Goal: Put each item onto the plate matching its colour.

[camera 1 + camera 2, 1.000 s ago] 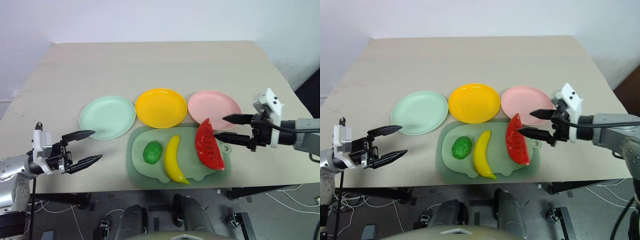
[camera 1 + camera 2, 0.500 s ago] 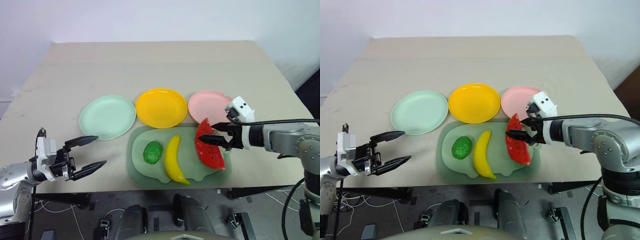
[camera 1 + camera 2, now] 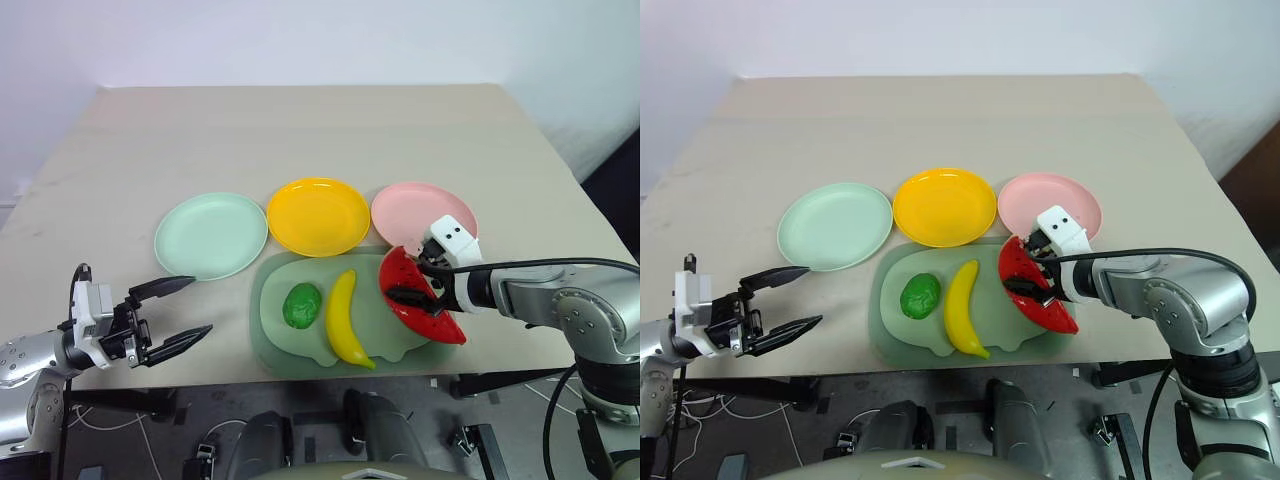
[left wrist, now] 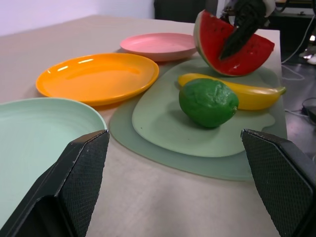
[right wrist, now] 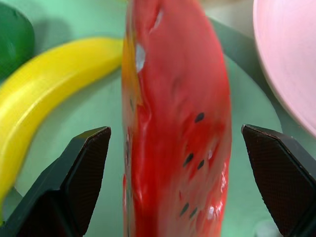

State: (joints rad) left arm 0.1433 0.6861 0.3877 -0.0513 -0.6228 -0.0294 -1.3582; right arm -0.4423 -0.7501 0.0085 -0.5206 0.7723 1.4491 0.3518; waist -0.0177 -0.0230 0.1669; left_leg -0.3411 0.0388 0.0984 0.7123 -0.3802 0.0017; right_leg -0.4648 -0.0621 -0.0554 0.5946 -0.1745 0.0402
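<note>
- Red watermelon slice (image 3: 420,300) now sits between the fingers of the right claw (image 3: 413,280); a second ago that claw hung out past the mat's right edge, clear of the slice.
- Right claw has since swung in toward the middle and tipped down. Jaws stand wide, one finger on each side of the slice, no squeeze yet as far as I can see.
- Slice seems to have tipped a bit, its curved rind now more toward the worktop (image 3: 300,130) edge, so the fingers may have nudged it. Contact itself I can't confirm.
- Meaning: the first pick is lined up, watermelon first. Next call is to close, lift, and go to the pink plate (image 3: 424,214), which is just behind the slice.
- Left claw (image 3: 175,312) has barely moved: wide, holding nothing, hovering off the near left corner, one fingertip close to the mint green plate's near rim.
- Items: slice is glossy, red with black seeds, wedge-shaped and standing on edge. Yellow banana (image 3: 343,317) lies beside it, and the bumpy green fruit (image 3: 303,304) sits further left. All three are on the sage-green mat (image 3: 275,340).
- Plates: mint green plate (image 3: 211,235), yellow-orange plate (image 3: 319,216) and pink, in a row behind the mat, all bare. Nothing sorted yet.
</note>
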